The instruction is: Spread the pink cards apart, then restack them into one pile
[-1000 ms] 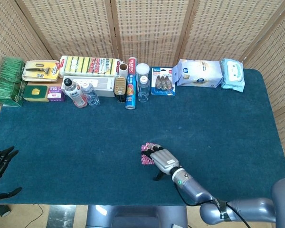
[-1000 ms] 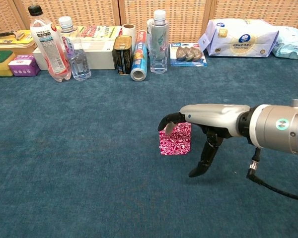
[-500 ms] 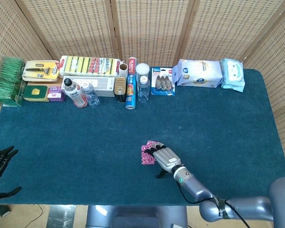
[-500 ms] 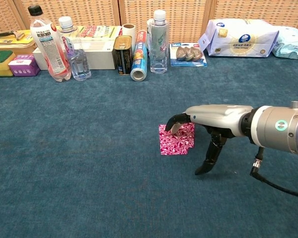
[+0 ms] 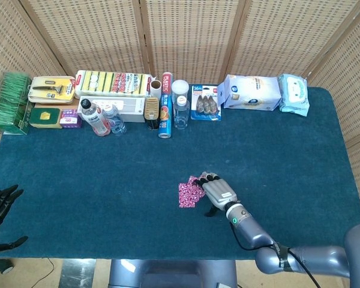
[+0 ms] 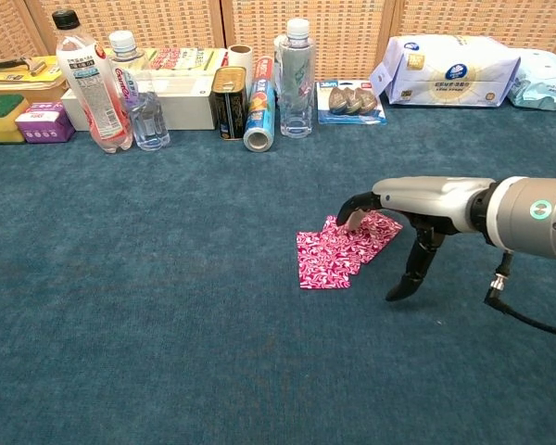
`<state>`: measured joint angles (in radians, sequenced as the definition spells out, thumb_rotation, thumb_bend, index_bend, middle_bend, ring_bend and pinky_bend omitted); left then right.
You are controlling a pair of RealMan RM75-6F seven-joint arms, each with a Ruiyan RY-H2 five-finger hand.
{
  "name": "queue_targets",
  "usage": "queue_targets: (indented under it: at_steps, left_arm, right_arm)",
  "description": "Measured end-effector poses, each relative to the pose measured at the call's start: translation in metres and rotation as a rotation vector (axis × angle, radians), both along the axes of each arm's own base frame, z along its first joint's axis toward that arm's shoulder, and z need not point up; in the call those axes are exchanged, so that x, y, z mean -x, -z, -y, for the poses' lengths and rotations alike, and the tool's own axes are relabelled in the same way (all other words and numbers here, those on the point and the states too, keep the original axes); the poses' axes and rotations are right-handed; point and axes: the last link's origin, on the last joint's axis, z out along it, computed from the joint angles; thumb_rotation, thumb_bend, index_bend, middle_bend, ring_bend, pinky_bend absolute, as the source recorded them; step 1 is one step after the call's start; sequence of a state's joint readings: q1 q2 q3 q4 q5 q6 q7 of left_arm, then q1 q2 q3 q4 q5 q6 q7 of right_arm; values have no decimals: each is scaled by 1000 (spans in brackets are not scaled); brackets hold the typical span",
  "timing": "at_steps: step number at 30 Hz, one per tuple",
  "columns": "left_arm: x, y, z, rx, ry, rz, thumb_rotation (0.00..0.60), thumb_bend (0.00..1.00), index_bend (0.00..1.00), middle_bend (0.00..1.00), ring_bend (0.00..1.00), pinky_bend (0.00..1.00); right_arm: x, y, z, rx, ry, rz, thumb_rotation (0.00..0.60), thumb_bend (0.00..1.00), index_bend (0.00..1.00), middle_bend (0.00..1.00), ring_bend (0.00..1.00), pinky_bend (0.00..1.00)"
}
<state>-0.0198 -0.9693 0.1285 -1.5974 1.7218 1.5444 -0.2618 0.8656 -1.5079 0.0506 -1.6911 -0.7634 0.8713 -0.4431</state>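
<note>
Left hand (image 5: 0, 207): at the near left corner of the table (image 5: 288, 156), fingers over the cloth and spread apart, holding nothing. Seen in head view only.

Right hand (image 6: 403, 209): near-centre right of the table, palm down, fingers curled forward with the fingertips (image 6: 354, 215) pressing on the far-right end of the pink cards (image 6: 338, 247); thumb hangs down toward the cloth, beside the cards and apart from them. It grips nothing; fingers only rest on top.

Pink cards: lying flat on the blue cloth, near centre, fanned out into an overlapping row that runs from the near left up to the far right. The nearest-left card lies square; the others are skewed and partly covered by the hand. Number of cards cannot be told.

Far edge, left to right: green packs (image 5: 9, 101), a razor pack (image 5: 51, 88), a sponge pack (image 5: 113, 82), two small bottles (image 5: 102, 118), a can (image 5: 151, 110), a blue roll (image 5: 165, 115), a clear bottle (image 5: 180, 103), a blister pack (image 5: 206, 102), two wipes packs (image 5: 252, 92). All well apart from the cards.
</note>
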Motion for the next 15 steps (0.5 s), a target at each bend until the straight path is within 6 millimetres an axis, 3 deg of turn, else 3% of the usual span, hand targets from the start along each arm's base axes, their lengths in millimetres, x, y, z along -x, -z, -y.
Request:
queue_targets:
  at_steps: [15]
  left_arm:
    - [0,-1,0,-5,0,4,600,48,0,0,0,20]
  right_arm:
    - [20,-22,17,72,51,-50,600,0,161,186,0,0]
